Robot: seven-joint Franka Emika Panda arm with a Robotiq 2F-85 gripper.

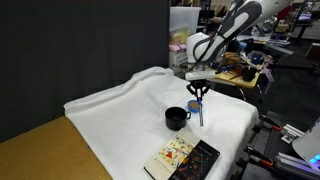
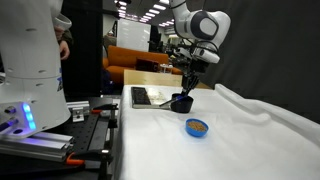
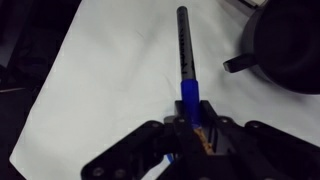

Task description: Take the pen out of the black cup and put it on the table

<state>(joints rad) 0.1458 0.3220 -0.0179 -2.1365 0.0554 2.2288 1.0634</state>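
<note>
My gripper is shut on the blue pen and holds it at a slant above the white-clothed table, just beside the black cup. In the wrist view the pen sticks out from between my fingers over the white cloth, with the black cup and its handle off to the right. In an exterior view my gripper hangs over the cup; the pen is hard to make out there.
A colourful book with a black edge lies near the table's front, also visible behind the cup. A small blue bowl with something brown in it lies on the cloth. Tan wood shows at one edge. Lab clutter stands behind.
</note>
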